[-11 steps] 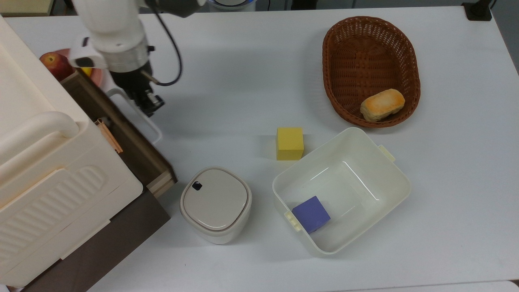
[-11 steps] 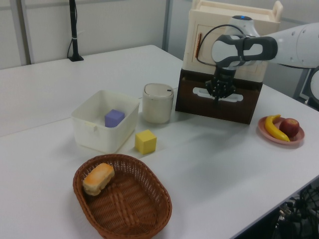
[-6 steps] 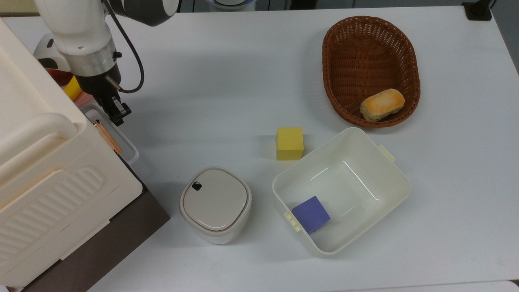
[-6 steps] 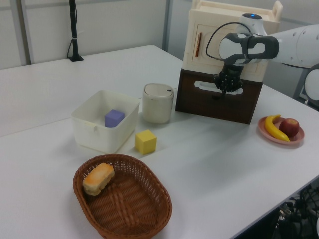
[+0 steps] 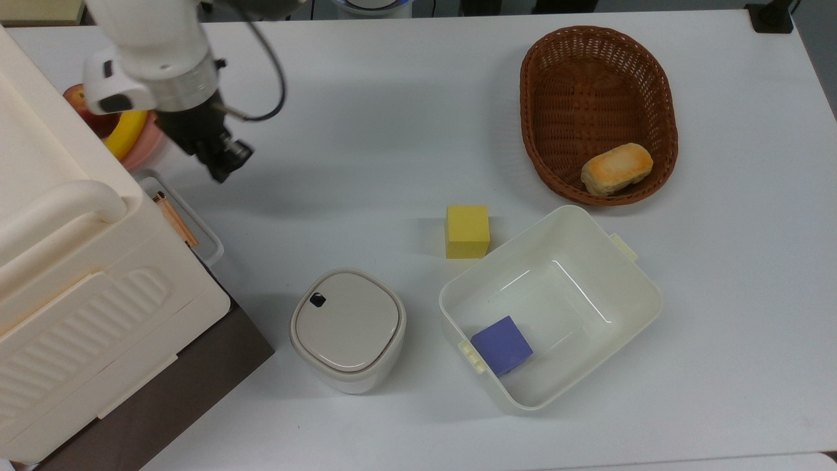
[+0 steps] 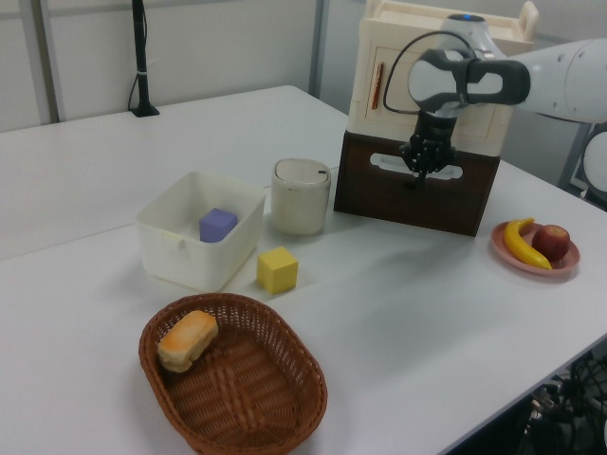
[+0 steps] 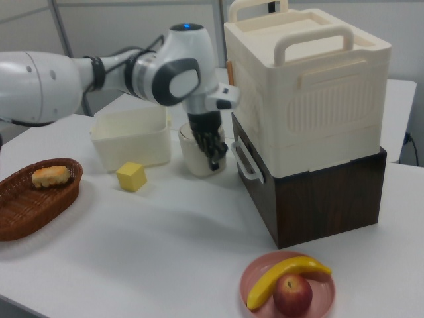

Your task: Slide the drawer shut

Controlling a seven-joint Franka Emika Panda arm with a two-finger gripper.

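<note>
Change: a second ago the drawer (image 6: pixel 414 192) stood well out from the cream cabinet (image 7: pixel 305 93); now you see its dark front flush with the brown base, only the white loop handle (image 7: pixel 246 161) sticking out.
Gripper: half a second ago the gripper (image 5: pixel 222 160) was down at the handle; now it has drawn back, away from the cabinet, and hangs just clear of the handle in the right view.
Jaws: they are nearly closed; they grip nothing that you can see.
Meaning for the task: by my reading the drawer is shut and the job is done or all but done; you need only check that the front sits fully home.
Drawer's place: at the top view's left edge, under the cabinet, on the worktop (image 5: pixel 392 131).
Count, containers: one wicker basket (image 5: pixel 556 98) at the top view's far right, one white tub (image 5: pixel 628 307), one lidded bin (image 5: pixel 346 327), one pink plate (image 7: pixel 255 278).
Count, blocks: two, a yellow block (image 5: pixel 467 231) on the worktop and a purple block (image 5: pixel 501 345) inside the tub.
Count, food: one bread roll (image 5: pixel 616 169) in the basket, one banana (image 7: pixel 281 276) and one apple (image 7: pixel 293 295) on the plate.
</note>
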